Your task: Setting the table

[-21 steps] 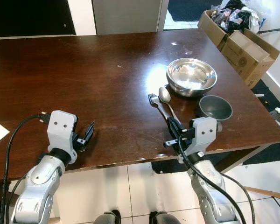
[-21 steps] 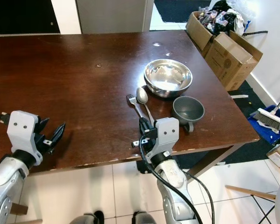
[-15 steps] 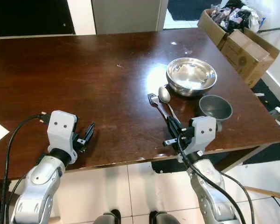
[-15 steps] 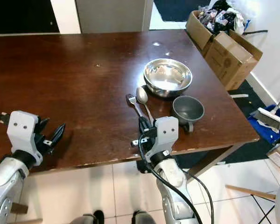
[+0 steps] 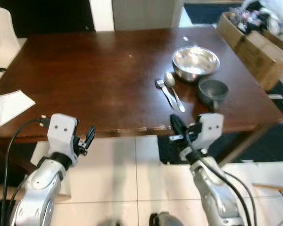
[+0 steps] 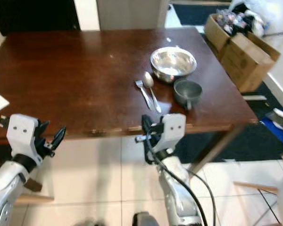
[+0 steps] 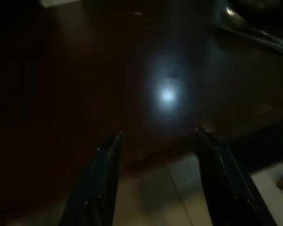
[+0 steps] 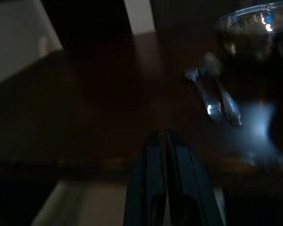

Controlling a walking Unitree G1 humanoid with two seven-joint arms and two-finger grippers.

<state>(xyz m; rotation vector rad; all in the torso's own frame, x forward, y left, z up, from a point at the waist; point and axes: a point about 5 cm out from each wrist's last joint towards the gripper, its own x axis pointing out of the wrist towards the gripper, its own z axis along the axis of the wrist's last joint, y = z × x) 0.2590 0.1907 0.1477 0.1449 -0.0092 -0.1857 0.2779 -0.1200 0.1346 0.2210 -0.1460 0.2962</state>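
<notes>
Both tools hang over the tiled floor just short of the bench (image 5: 85, 80) edge: the left tool (image 5: 87, 138) with fingers spread wide, the right tool (image 8: 166, 183) pressed closed on nothing. On the bench, fork (image 5: 165, 93) and spoon (image 5: 174, 92) lie side by side, heads toward the steel bowl (image 5: 195, 61), handles toward the robot, beside a grey cup (image 5: 213, 90).

A wooden table (image 5: 99, 80) fills the upper middle of the head view. On its right part sits a metal bowl (image 5: 195, 62), with a small cup (image 5: 213, 90) just below it in the frame. A spoon (image 5: 173, 89) and fork (image 5: 165, 92) lie side by side left of them. Cardboard boxes (image 5: 254, 44) stand at upper right, folded paper (image 5: 9, 104) at left.
</notes>
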